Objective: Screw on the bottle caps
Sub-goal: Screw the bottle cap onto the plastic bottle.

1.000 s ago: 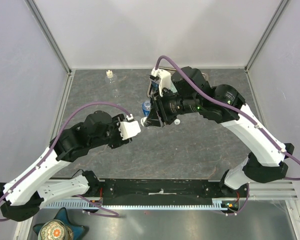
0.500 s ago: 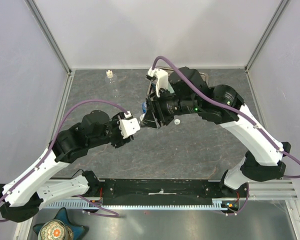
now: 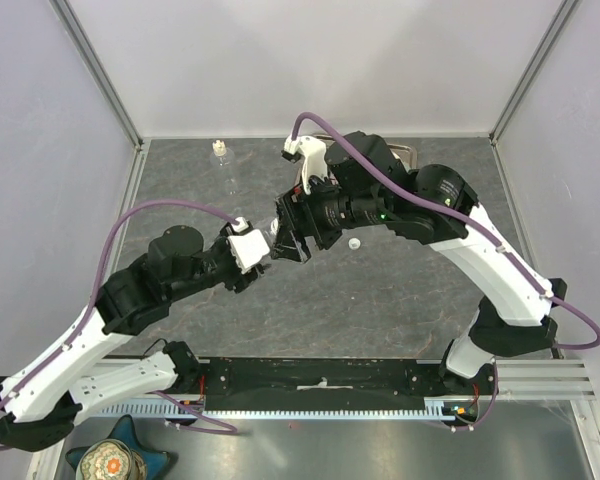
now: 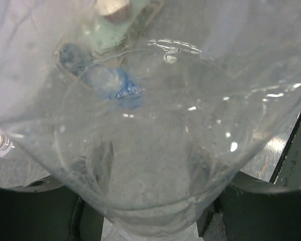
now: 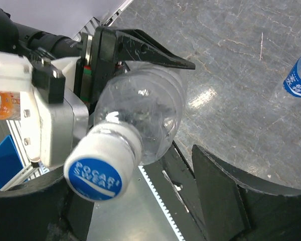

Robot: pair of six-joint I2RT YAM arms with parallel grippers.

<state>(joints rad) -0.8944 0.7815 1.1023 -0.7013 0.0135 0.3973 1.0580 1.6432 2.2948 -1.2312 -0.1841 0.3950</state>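
Note:
A clear bottle (image 5: 145,113) hangs above the table with my left gripper (image 4: 150,211) shut on its body; its dark fingers (image 5: 140,47) clamp the lower part. The bottle fills the left wrist view. A white bottle cap with a blue printed top (image 5: 103,168) sits on its neck. My right gripper (image 5: 135,201) is open around that cap, with its right finger (image 5: 226,201) well off it. In the top view the two grippers meet mid-table, left (image 3: 258,250) and right (image 3: 288,238). A loose white cap (image 3: 353,243) lies on the table.
A capped clear bottle (image 3: 220,152) stands at the back left of the grey table. Another bottle with a blue label (image 5: 297,80) stands on the table beyond the right gripper. A metal tray edge (image 3: 410,150) shows behind the right arm.
My right gripper has opened off the cap. Both grippers, with the held bottle, have shifted a little.

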